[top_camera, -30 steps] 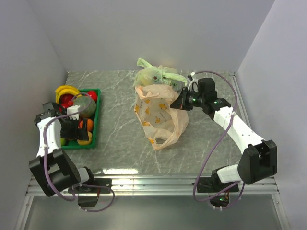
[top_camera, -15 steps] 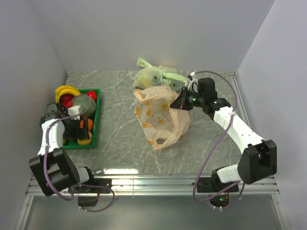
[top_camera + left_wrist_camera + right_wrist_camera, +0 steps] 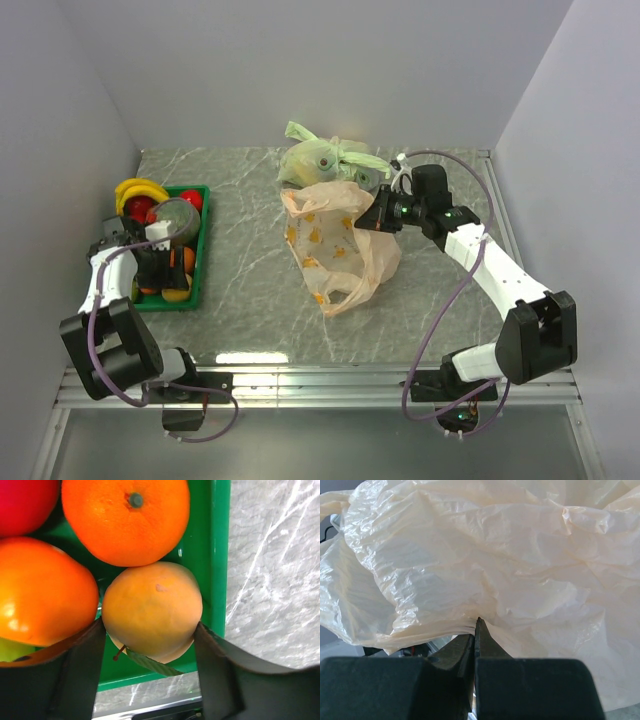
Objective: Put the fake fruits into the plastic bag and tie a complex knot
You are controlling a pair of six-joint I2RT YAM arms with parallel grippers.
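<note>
Plastic-slick and round, the peach-coloured fruit (image 3: pixel 151 605) between the left gripper's (image 3: pixel 149 626) spread fingers likely wants a squeeze across its middle, while the right gripper (image 3: pixel 475 626) pinches the flimsy plastic bag (image 3: pixel 485 555).

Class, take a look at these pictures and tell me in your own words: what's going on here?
Two robot arms are bagging fake fruit. The left gripper is down in the green tray, jaws either side of a peach-coloured fruit; whether they pinch it yet is unclear. The right gripper is shut on the plastic bag at its rim, holding it up mid-table.
</note>
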